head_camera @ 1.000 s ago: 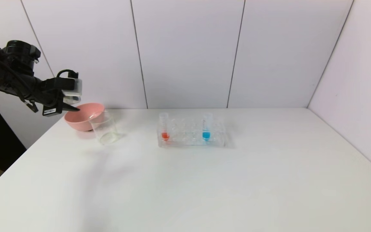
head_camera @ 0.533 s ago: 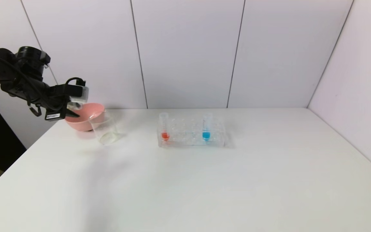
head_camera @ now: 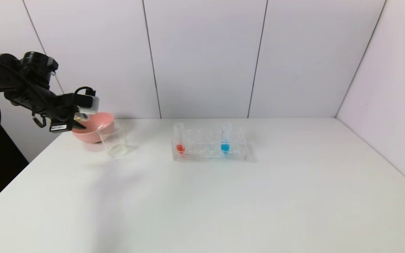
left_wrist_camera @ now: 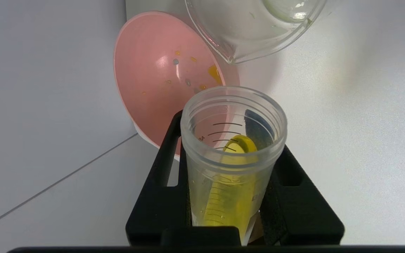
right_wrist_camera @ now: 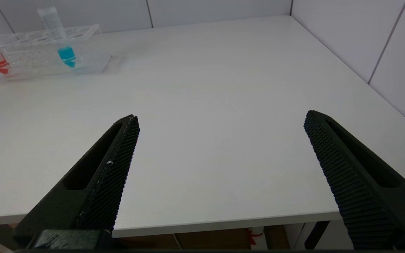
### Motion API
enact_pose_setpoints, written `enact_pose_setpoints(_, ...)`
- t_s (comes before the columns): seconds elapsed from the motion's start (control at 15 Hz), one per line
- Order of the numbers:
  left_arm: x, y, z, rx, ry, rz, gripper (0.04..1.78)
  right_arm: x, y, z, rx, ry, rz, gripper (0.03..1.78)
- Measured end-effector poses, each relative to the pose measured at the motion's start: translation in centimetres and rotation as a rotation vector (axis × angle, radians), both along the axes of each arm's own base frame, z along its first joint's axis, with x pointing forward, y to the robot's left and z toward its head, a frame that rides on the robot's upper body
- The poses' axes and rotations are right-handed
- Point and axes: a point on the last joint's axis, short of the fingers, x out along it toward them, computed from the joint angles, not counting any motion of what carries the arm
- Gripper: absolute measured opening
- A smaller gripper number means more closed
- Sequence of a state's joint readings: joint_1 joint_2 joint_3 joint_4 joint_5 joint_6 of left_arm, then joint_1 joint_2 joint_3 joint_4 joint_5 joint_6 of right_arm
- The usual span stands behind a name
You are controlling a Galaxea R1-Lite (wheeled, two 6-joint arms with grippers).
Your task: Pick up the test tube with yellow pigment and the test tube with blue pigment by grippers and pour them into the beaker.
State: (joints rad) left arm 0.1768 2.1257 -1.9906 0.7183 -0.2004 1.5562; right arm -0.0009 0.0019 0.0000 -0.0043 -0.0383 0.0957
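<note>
My left gripper (head_camera: 78,122) hangs at the far left, over the pink bowl's near rim, just left of the beaker (head_camera: 114,141). In the left wrist view it (left_wrist_camera: 230,140) is shut on the test tube with yellow pigment (left_wrist_camera: 232,168), which is tilted so that yellow liquid runs along its wall. The tube's mouth faces the bowl and the beaker (left_wrist_camera: 255,31). The test tube with blue pigment (head_camera: 225,138) stands upright in the clear rack (head_camera: 209,154); it also shows in the right wrist view (right_wrist_camera: 61,38). My right gripper (right_wrist_camera: 220,116) is open and empty above the table's near edge.
The pink bowl (head_camera: 89,129) sits behind and left of the beaker, touching it, with yellow drops inside (left_wrist_camera: 160,80). A red-liquid tube (head_camera: 179,138) stands at the rack's left end. White walls close the back and right sides of the table.
My left gripper has moved slightly down with the yellow tube. The rack, tubes and beaker have not moved.
</note>
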Motion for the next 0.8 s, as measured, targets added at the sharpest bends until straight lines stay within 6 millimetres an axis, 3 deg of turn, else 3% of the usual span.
enact_pose_setpoints(0.8,-0.16,-0.52,-0.05,0.052,0.038,0.046,0.54,0.0,0.0,0.0,0.0,0.0,0.0,1.71)
